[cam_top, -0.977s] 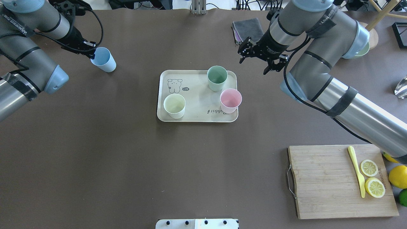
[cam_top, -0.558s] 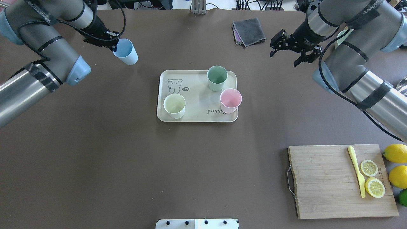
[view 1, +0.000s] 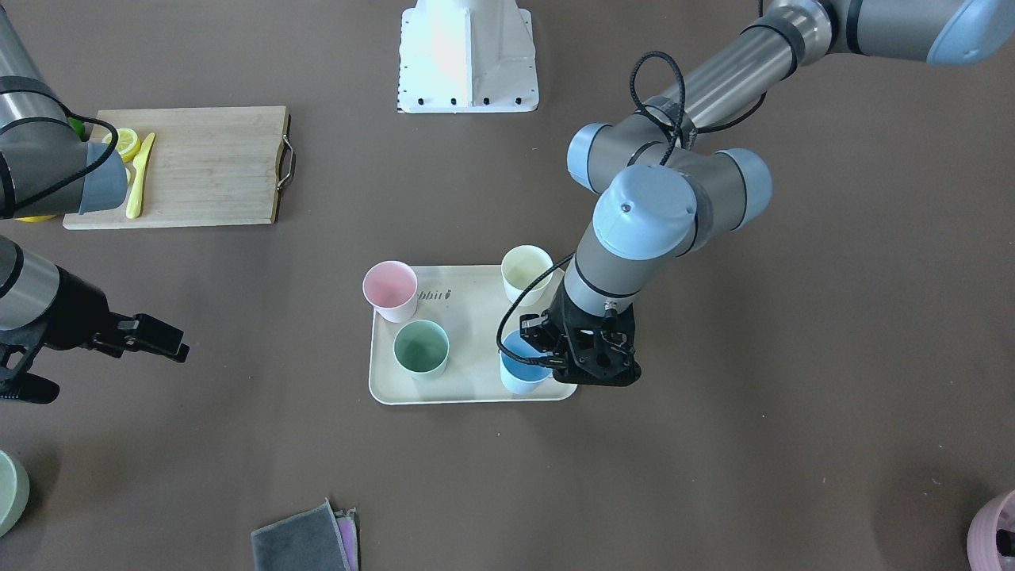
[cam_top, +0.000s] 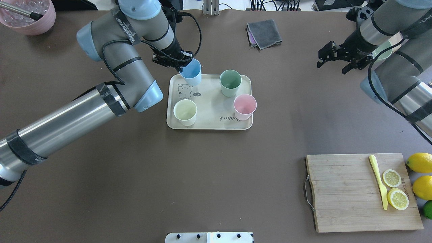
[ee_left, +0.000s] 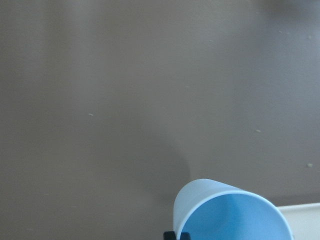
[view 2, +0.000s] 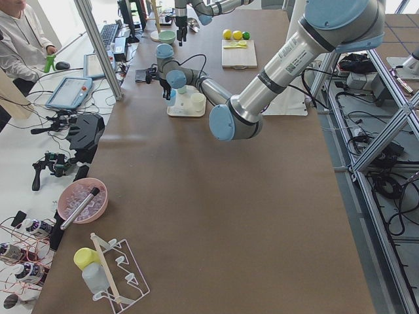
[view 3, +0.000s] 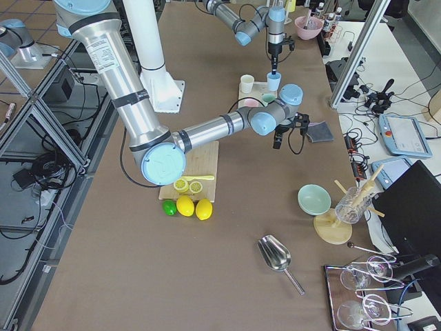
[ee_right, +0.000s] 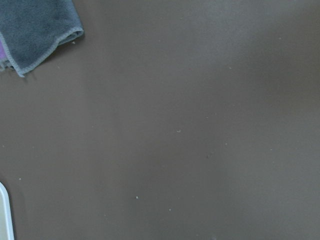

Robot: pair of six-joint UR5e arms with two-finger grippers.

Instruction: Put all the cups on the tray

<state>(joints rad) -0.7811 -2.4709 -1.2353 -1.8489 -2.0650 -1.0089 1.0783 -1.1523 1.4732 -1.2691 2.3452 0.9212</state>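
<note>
The cream tray point(cam_top: 209, 124) point(view 1: 468, 392) lies mid-table. On it stand the sage green cup point(cam_top: 230, 82) point(view 1: 421, 348), the pink cup point(cam_top: 245, 106) point(view 1: 390, 290) and the cream-white cup point(cam_top: 185, 112) point(view 1: 526, 272). My left gripper point(cam_top: 181, 64) point(view 1: 555, 357) is shut on the rim of the light blue cup point(cam_top: 191, 73) point(view 1: 523, 371) and holds it over the tray's far left corner; I cannot tell whether it touches the tray. The blue cup also shows in the left wrist view point(ee_left: 231, 214). My right gripper point(cam_top: 335, 63) point(view 1: 170, 342) is open and empty, far right of the tray.
A folded grey cloth point(cam_top: 264, 33) lies at the far edge. A wooden cutting board point(cam_top: 361, 192) with a yellow knife point(cam_top: 378, 182) and lemon slices point(cam_top: 395, 189) sits front right, whole lemons point(cam_top: 420, 175) beside it. A pink bowl point(cam_top: 28, 15) stands far left.
My left gripper has carried the blue cup right, from over the bare table to over the tray's far left corner. My right gripper has moved further right, away from the tray.
</note>
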